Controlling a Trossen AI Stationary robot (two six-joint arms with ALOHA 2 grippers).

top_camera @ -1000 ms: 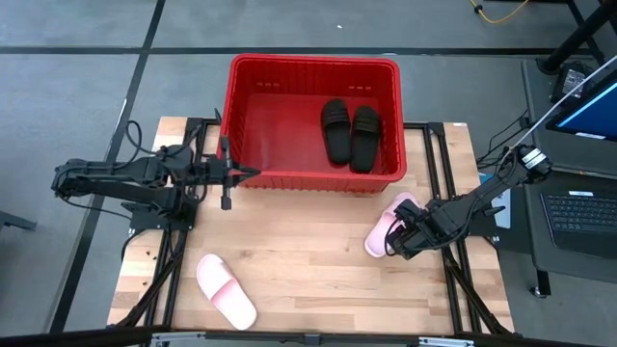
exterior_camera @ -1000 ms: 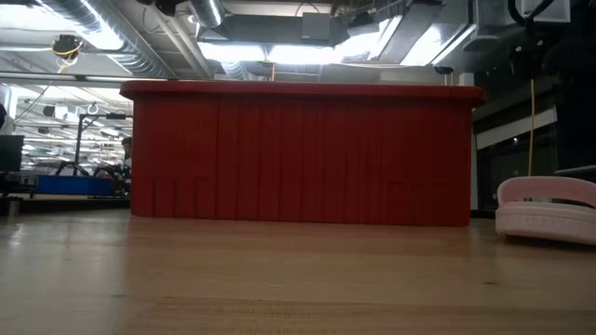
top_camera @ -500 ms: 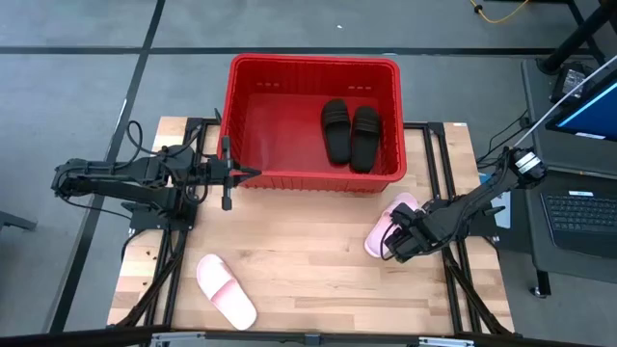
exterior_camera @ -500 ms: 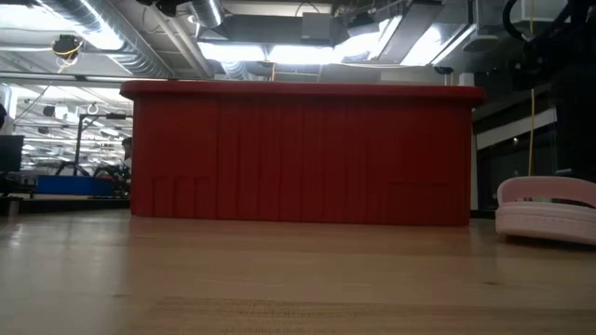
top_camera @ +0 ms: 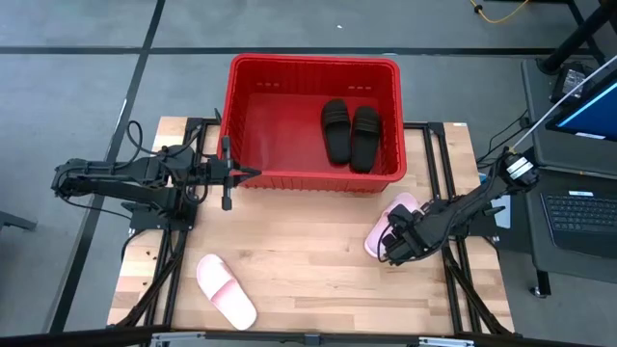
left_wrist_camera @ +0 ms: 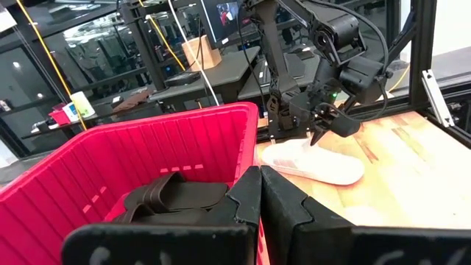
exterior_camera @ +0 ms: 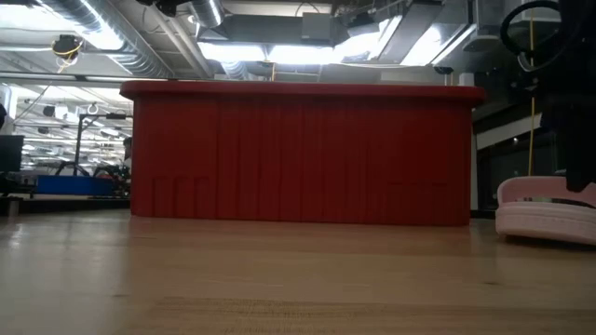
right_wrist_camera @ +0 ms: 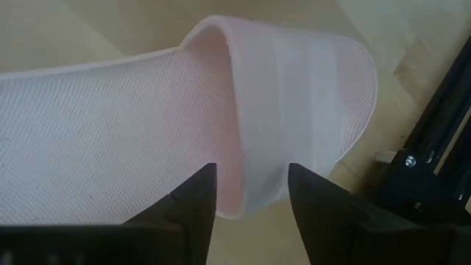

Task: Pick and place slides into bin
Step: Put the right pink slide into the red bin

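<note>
High view, listed left to right. Left gripper (top_camera: 253, 173): fingers pressed together, at the bin's near-left corner. Pink slide (top_camera: 226, 291): pale, wide strap, lying alone at the table's (top_camera: 318, 270) front left. Bin (top_camera: 313, 64): red, slotted walls, holding two matte black slides (top_camera: 350, 132) side by side. Second pink slide (top_camera: 384, 226): just in front of the bin's right corner. Right gripper (right_wrist_camera: 250, 193): fingers spread, straddling that slide's strap edge.

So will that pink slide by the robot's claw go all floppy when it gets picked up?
Probably not much: the pink slide has a thick, foam-looking sole, so likely light and only slightly bendy. The right gripper straddles its wide strap, which arches up unsupported, so it seems fairly stiff.
</note>
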